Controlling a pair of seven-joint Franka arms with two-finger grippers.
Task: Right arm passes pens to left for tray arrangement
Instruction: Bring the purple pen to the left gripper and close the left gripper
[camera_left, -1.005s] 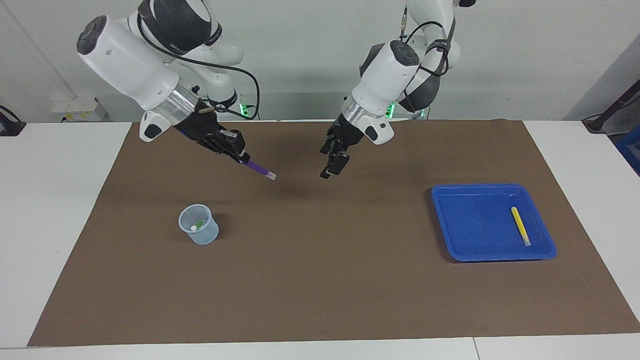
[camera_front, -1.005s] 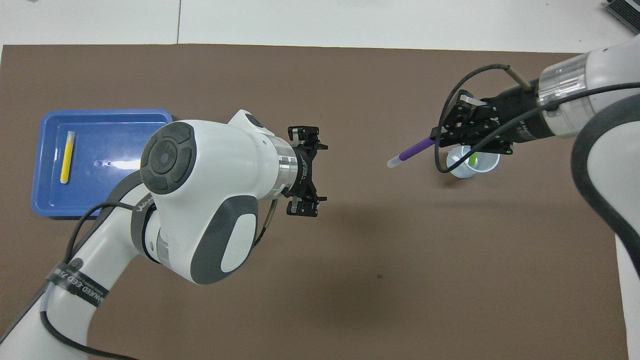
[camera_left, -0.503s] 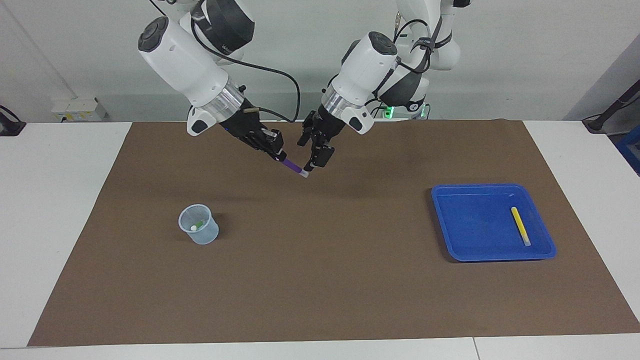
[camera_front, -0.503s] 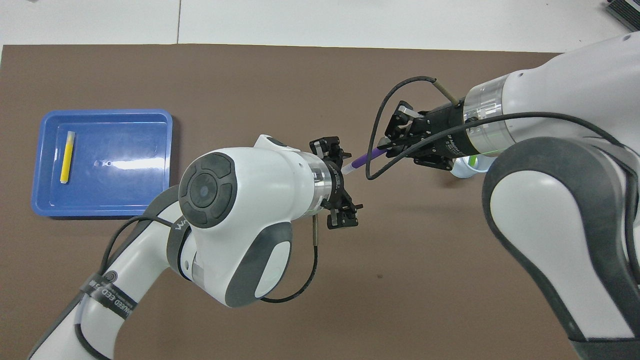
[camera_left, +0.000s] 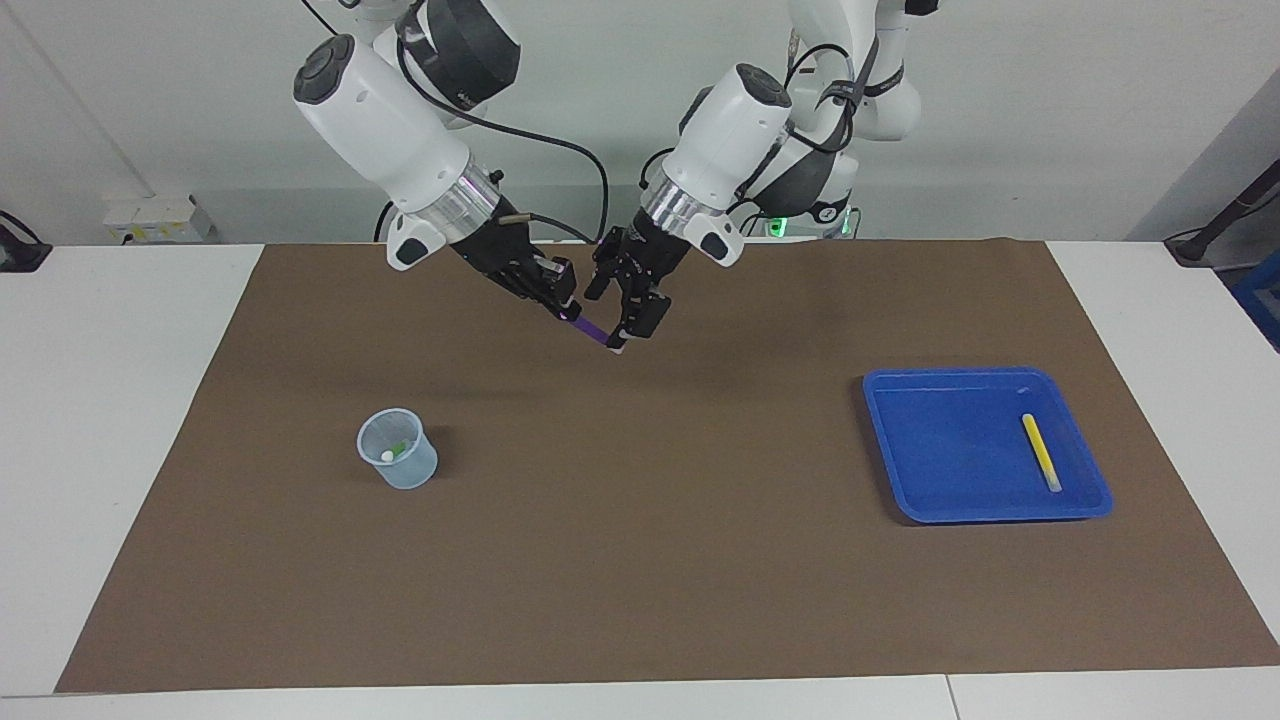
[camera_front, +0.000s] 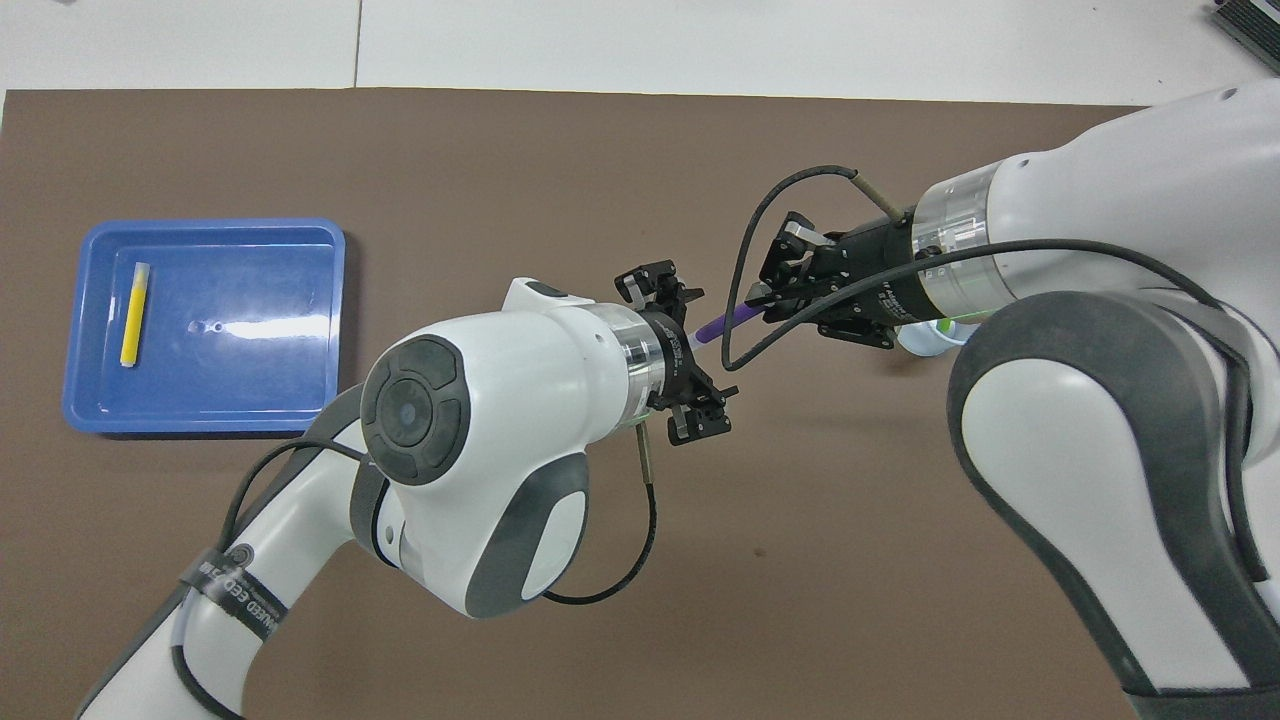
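Note:
My right gripper (camera_left: 560, 296) (camera_front: 768, 302) is shut on the purple pen (camera_left: 592, 333) (camera_front: 728, 323), held up over the mat at the robots' end with its white tip slanting down. My left gripper (camera_left: 622, 318) (camera_front: 706, 350) is open, and its fingers stand on either side of that tip without closing on it. The yellow pen (camera_left: 1040, 452) (camera_front: 134, 314) lies in the blue tray (camera_left: 950, 450) (camera_front: 250, 380) toward the left arm's end. A green pen (camera_left: 400, 447) stands in a translucent cup (camera_left: 415, 470) toward the right arm's end.
A brown mat (camera_left: 650, 560) covers most of the white table (camera_left: 110, 420). In the overhead view the right arm hides most of the cup (camera_front: 922, 342). Both arms crowd the middle of the mat at the robots' end.
Both arms swung toward each other over the mat's middle. The purple pen's tip, earlier apart from the left gripper, now sits between its open fingers.

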